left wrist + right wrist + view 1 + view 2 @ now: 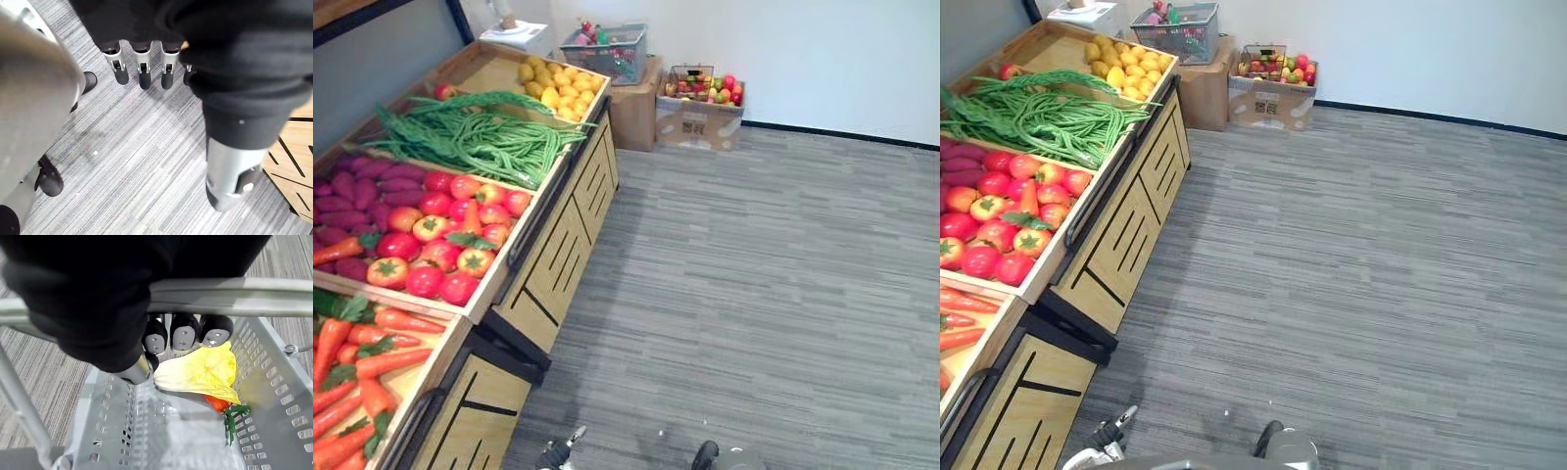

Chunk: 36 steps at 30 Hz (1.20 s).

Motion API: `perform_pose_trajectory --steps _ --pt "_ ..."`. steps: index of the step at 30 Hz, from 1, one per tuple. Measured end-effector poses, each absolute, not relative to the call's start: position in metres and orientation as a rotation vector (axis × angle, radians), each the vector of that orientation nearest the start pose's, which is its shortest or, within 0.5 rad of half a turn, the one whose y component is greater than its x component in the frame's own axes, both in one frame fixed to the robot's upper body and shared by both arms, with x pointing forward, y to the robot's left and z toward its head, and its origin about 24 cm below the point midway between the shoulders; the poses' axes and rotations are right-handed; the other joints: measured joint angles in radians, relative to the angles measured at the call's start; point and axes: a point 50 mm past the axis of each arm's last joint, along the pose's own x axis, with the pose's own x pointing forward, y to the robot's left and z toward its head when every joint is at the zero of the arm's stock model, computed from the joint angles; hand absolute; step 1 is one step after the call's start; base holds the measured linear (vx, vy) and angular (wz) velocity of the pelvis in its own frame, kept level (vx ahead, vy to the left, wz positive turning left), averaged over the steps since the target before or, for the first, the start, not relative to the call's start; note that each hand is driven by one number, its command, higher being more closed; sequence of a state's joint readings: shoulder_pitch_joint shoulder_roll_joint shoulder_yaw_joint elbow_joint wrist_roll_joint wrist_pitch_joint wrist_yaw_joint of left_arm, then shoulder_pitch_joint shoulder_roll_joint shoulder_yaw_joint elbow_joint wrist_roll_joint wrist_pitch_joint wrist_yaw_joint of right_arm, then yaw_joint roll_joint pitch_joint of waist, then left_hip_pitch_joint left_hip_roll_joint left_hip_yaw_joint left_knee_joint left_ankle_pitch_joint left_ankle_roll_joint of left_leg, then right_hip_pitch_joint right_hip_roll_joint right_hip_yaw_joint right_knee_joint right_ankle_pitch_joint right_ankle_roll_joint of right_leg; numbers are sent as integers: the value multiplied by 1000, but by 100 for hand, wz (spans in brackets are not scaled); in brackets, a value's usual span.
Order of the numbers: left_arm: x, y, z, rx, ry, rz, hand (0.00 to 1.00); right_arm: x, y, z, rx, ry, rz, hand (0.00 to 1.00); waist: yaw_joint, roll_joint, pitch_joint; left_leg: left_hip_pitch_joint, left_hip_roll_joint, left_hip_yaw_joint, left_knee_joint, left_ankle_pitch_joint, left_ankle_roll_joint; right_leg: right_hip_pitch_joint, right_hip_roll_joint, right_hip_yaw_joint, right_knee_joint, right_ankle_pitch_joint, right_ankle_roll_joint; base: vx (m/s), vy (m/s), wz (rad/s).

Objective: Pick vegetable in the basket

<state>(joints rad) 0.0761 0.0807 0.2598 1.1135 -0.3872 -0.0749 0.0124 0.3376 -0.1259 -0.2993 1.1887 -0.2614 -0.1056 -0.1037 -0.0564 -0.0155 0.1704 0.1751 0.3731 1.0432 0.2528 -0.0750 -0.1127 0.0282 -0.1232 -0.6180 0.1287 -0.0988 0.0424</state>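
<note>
The right robot hand [183, 335] is curled round the silver handle [254, 293] of a grey perforated plastic basket [274, 396] — carrying it, a pale yellow leafy vegetable [200, 372] already inside. The left robot hand [142, 63] hangs straight-fingered and empty — free, I'd guess, for the orange carrots [382, 362] alongside.

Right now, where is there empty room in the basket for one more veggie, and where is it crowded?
The basket floor is bare between its side walls, next to the yellow leafy vegetable. It is crowded under the handle in the right hand, where that vegetable lies on a red one. The left hand hangs open.
</note>
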Motion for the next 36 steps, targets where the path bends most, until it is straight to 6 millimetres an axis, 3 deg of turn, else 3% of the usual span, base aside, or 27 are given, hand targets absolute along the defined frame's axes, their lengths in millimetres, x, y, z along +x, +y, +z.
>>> perform_pose_trajectory --steps 2,3,4,6,7,9,10,13,14,16,20,23,28,32,36 --pt "82 214 -162 -386 1016 566 0 -37 -231 -166 -237 1402 -291 100 12 -8 8 -54 33 -168 127 1 13 0 7 63 -7 5 -11 -126 -91 -60" --pt "79 214 -162 -387 1018 580 0 -33 -236 -165 -259 1390 -281 100 22 -13 15 -71 -8 -300 115 -14 11 -14 4 109 -7 9 -15 -133 0 -150" --pt "74 211 -164 -402 1025 598 0 -25 -245 -163 -302 1372 -262 100 38 0 18 -72 -106 -513 37 -34 9 -39 1 198 -11 21 -15 -113 54 -154" --pt "68 208 -165 -408 1034 602 0 -20 -253 -161 -338 1361 -249 100 32 19 19 -82 -182 -674 -29 -38 2 -55 15 266 -30 39 1 -96 85 -141" --pt "68 206 -165 -411 1026 602 0 -18 -255 -161 -341 1357 -250 100 35 34 18 -88 -221 -804 -90 -58 3 -71 43 333 -58 57 10 -95 121 -137" --pt "66 206 -166 -422 1025 609 0 -16 -254 -161 -340 1352 -241 100 36 46 14 -86 -234 -914 -131 -105 7 -86 79 391 -94 89 11 -47 124 -115" --pt "66 205 -166 -430 1027 611 0 -10 -252 -162 -343 1342 -224 100 38 57 7 -88 -236 -935 -153 -149 15 -94 101 431 -131 126 10 41 168 -93" --pt "67 204 -166 -451 1017 620 0 -12 -236 -166 -273 1342 -224 100 36 45 4 -91 -271 -911 -157 -158 28 -87 97 511 -186 198 2 59 136 -43" --pt "67 203 -166 -451 1018 618 0 -11 -235 -167 -267 1339 -226 100 36 45 2 -83 -274 -908 -158 -157 23 -74 97 515 -202 208 9 79 94 -16" --pt "64 199 -167 -464 1029 610 0 -11 -233 -167 -273 1340 -218 100 38 72 -14 -71 -285 -892 -149 -150 30 -60 91 534 -234 221 15 162 122 -19" --pt "61 194 -169 -473 1052 603 0 -13 -233 -167 -262 1340 -239 100 39 82 -25 -61 -301 -893 -141 -149 32 -56 88 563 -235 224 17 122 65 -27" --pt "65 195 -169 -471 1049 589 0 -14 -225 -168 -230 1332 -238 100 35 66 -25 -45 -308 -894 -141 -147 35 -46 85 570 -235 224 17 41 25 -13" --pt "65 200 -168 -449 1054 557 0 -21 -206 -172 -159 1362 -243 100 34 18 -48 -32 -323 -920 -142 -146 37 -34 73 570 -236 224 18 -39 11 2" --pt "65 199 -169 -442 1065 552 0 -21 -206 -172 -161 1361 -246 100 34 20 -48 -36 -324 -922 -152 -169 69 -45 70 571 -236 232 30 -113 9 1" --pt "65 204 -168 -412 1076 574 0 -21 -205 -172 -158 1362 -245 100 34 8 -45 -36 -325 -914 -144 -182 64 -47 65 573 -241 231 30 -110 -19 -12"
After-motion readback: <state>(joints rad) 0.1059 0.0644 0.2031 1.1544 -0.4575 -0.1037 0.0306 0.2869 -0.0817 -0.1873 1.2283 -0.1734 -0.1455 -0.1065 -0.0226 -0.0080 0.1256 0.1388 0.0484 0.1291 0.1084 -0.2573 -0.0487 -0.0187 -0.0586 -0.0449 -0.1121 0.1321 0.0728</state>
